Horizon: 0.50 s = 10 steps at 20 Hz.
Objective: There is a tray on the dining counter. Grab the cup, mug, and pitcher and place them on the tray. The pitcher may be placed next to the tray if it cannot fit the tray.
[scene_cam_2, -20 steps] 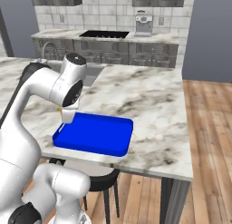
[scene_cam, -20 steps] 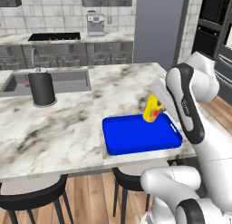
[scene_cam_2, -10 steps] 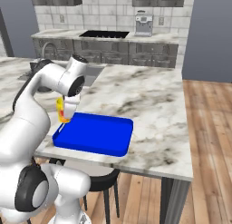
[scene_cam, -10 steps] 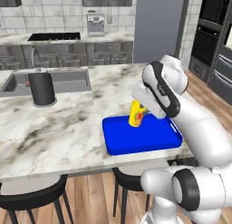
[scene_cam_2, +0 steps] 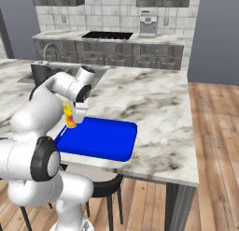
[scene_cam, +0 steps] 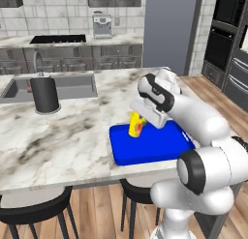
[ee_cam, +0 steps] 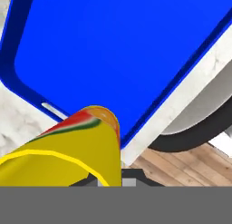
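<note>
Cup carried over the tray

The gripper point(scene_cam: 140, 118), clamped on the cup point(scene_cam: 136, 125), has swung it left over the tray point(scene_cam: 160, 146); lowering comes next.

One blue tray point(scene_cam: 150, 148) on the desk point(scene_cam: 58, 136). One yellow cup point(scene_cam: 136, 125) with red-orange mark, over the tray. One black cylindrical canister point(scene_cam: 45, 94) by the sink. One inset sink point(scene_cam: 72, 85), one faucet point(scene_cam: 35, 63). Two black stools point(scene_cam: 36, 211) counted under the desk edge in left base view, second one point(scene_cam: 138, 193) partly behind the robot. One coffee machine point(scene_cam: 101, 25) on the back counter. One cooktop point(scene_cam: 58, 38). Ovens at far right, count unclear. One robot arm, one end effector point(scene_cam_2: 74, 119).
</note>
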Tool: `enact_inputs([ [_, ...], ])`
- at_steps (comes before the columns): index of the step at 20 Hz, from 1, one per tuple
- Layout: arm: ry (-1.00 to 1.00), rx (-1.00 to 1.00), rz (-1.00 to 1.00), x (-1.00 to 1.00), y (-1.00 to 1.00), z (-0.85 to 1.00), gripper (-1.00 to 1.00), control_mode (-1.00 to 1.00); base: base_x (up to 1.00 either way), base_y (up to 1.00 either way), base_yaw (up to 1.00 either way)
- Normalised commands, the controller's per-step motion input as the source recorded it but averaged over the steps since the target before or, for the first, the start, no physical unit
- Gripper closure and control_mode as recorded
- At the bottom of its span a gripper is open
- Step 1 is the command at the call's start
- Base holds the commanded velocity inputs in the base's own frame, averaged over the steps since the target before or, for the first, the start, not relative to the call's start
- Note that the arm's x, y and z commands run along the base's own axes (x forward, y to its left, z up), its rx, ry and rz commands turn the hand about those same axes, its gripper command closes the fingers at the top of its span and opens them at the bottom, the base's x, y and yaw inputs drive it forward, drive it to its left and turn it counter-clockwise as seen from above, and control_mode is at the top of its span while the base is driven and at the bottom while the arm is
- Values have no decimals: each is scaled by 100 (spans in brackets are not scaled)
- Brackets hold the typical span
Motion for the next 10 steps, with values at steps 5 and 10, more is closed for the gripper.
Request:
enact_inputs([
  [5, 8, 0, 2, 71, 35, -36, 100, -100, 0, 0, 0],
  [10, 5, 0, 6, 58, 6, -40, 100, -100, 0, 0, 0],
])
